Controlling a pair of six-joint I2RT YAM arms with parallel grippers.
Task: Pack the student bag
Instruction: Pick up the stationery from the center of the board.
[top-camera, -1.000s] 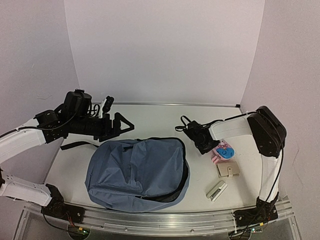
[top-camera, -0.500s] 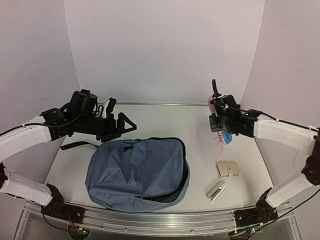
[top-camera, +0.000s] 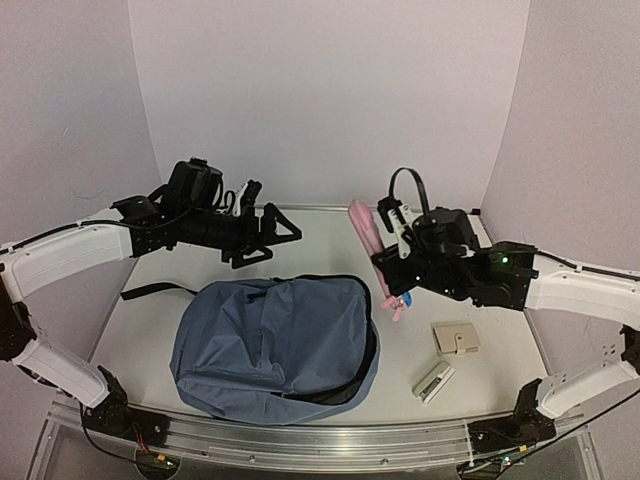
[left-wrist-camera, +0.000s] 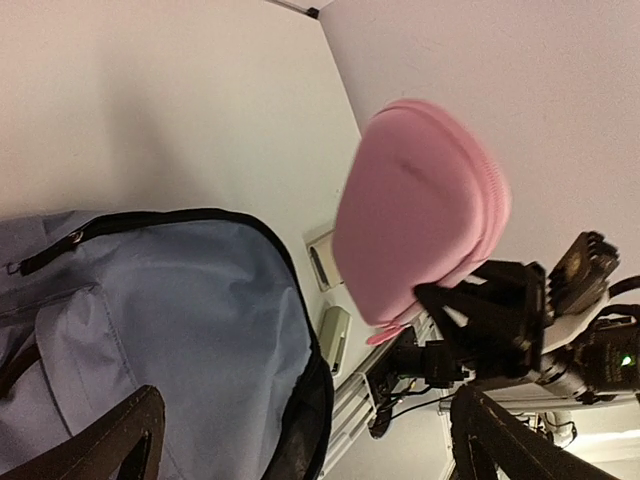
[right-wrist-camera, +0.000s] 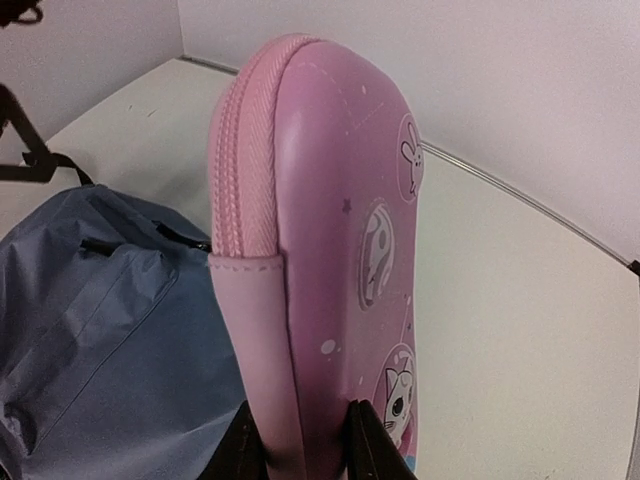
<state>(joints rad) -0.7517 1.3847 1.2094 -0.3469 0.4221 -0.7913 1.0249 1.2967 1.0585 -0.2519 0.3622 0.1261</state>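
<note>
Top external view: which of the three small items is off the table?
The pink zippered pencil case, gripped by the right tool; the flat beige wallet and the small white-grey stapler-like item lie on the table.

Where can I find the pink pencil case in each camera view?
Top view: the pink pencil case is right of centre, held above the table.
Left wrist view: the case fills the upper right.
Right wrist view: the case fills the centre.
Shared landmark: the blue backpack, lower left of it in every view.

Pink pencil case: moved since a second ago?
Yes. The pink pencil case left its spot beside the tan wallet; the right gripper holds it raised, further left, by the student bag's right edge.
</note>
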